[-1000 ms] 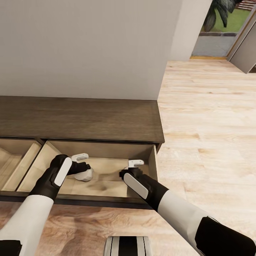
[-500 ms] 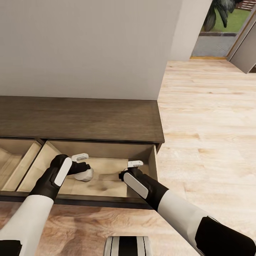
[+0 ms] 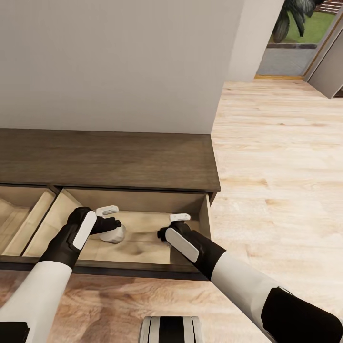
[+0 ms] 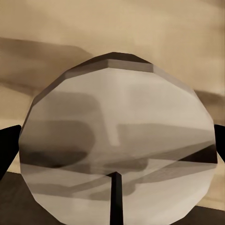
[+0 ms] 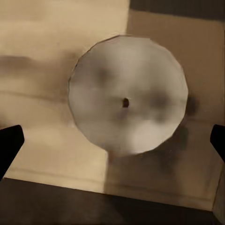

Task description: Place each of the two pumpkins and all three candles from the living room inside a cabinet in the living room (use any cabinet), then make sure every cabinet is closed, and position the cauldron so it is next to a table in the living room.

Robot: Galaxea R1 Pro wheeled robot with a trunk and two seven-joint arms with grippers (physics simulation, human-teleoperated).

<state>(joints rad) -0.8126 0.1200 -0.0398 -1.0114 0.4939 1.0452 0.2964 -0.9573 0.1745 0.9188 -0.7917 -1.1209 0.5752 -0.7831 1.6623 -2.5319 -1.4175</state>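
Right, both my arms are down inside the pulled-out right drawer (image 3: pixel 202 216) of the cabinet (image 3: pixel 109 159), each over a candle. My left gripper (image 3: pixel 112 222) is low over the left candle (image 3: pixel 114 234), which lies on the drawer floor; in the left wrist view that candle (image 4: pixel 117 150) is very close, its flat top spanning the gap between my dark fingertips (image 4: pixel 8 147), one at each edge. I cannot tell from that whether the pads touch its sides or stand just clear, so I will not call the left jaws open or clamped. My right gripper (image 3: pixel 172 227) sits by the drawer's right wall; in the right wrist view the second candle (image 5: pixel 127 96) stands upright on the drawer floor beneath me, well apart from my fingertips (image 5: pixel 9 143), which are spread wide, so that hand is open and empty.

As I judge it, both candles are placed and the job now is to come away cleanly. I should make sure the left jaws are fully spread before lifting, then rise straight up so neither pad drags the candle over. The right wrist is near the side wall, so I would lift before swinging out. Only once both hands clear the front rim should I push the drawers shut, gently, so the candles do not topple. No pumpkin or cauldron is here
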